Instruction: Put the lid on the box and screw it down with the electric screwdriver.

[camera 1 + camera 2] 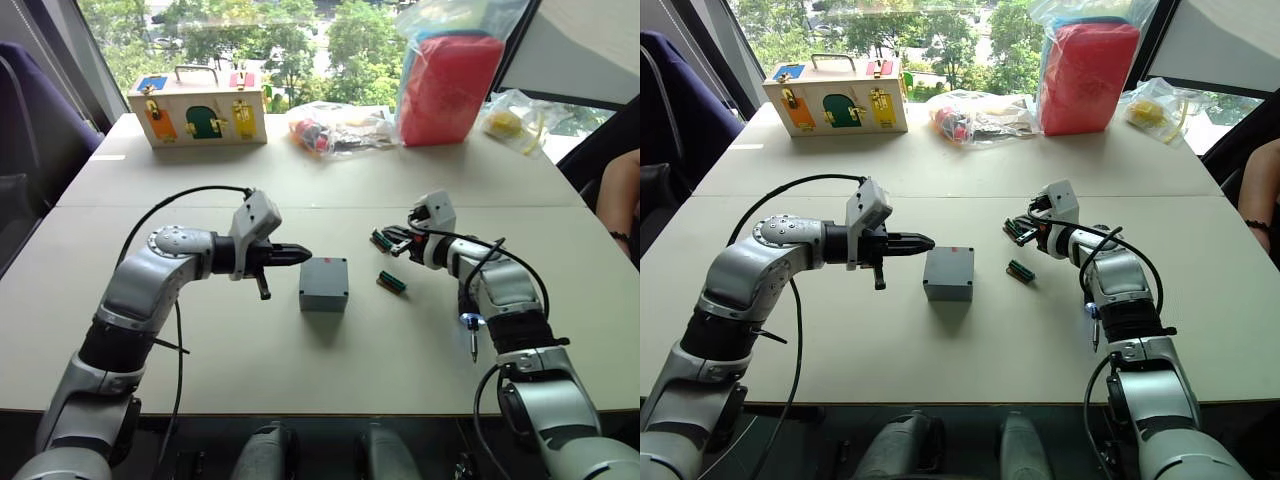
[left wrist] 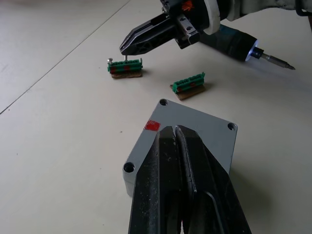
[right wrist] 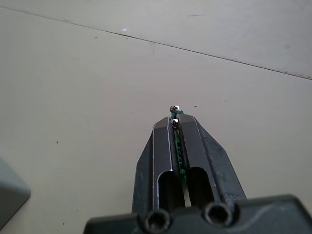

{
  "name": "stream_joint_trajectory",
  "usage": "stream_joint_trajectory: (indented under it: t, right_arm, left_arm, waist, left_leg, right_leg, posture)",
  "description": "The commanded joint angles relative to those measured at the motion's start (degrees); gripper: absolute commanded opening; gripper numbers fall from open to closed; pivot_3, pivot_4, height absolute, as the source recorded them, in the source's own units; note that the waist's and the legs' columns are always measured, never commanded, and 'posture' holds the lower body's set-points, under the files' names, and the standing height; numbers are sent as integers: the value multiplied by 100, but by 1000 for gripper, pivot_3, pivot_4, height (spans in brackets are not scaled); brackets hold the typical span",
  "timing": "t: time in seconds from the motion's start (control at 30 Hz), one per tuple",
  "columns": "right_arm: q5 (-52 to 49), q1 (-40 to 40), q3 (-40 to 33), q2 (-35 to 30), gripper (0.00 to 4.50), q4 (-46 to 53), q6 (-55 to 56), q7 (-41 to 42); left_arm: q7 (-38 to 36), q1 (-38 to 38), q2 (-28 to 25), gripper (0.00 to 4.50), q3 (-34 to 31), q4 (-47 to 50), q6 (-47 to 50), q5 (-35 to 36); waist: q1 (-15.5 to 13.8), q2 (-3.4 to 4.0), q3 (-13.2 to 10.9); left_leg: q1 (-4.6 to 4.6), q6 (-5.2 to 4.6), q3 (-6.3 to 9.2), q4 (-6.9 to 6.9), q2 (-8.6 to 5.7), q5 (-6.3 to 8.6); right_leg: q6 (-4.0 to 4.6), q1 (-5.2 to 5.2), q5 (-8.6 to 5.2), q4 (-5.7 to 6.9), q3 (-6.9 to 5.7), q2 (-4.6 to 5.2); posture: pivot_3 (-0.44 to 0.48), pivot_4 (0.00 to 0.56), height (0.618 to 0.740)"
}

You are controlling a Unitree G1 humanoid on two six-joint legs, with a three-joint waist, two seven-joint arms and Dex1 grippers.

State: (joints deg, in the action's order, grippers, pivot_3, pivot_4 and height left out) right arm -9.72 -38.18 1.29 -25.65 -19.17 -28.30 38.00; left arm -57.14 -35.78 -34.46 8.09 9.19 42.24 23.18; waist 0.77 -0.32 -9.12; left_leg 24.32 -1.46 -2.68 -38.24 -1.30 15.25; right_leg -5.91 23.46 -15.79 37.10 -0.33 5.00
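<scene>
The lid sits on the box, unscrewed; left fingers pressed together empty, right fingers pinching a screw.

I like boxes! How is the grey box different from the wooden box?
The grey box is small and plain with a red mark; the wooden box is bigger, with a handle and coloured doors. The grey box sits mid-table between the arms; the wooden box stands at the far left. Both rest on the table.
</scene>
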Motion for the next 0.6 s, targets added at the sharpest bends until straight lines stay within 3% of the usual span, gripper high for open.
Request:
stream_joint_trajectory:
  t: [0.03,0.27,0.6]
  right_arm:
    - [-214,93,-176,-169,49,808,160,241]
    - [-918,676,3,-139,49,2449,-388,754]
    - [-1006,1058,314,17,49,2941,-654,625]
  left_arm:
    - [-71,-6,-115,0,-96,101,-56,73]
    - [-316,205,-487,0,-110,59,-83,129]
    - [-244,310,-446,0,-95,7,-122,143]
  waist:
    - [0,0,0]
    - [2,0,0]
    - [-12,0,0]
  left_leg:
    - [0,0,0,0,0,0]
    - [0,-19,3,1,4,11]
    - [-1,-27,4,0,2,16]
  right_leg:
    - [0,0,0,0,0,0]
    - [0,1,0,0,0,-2]
    - [0,0,0,0,-1,1]
  posture:
    - [0,150,740]
    - [0,150,740]
    - [0,150,740]
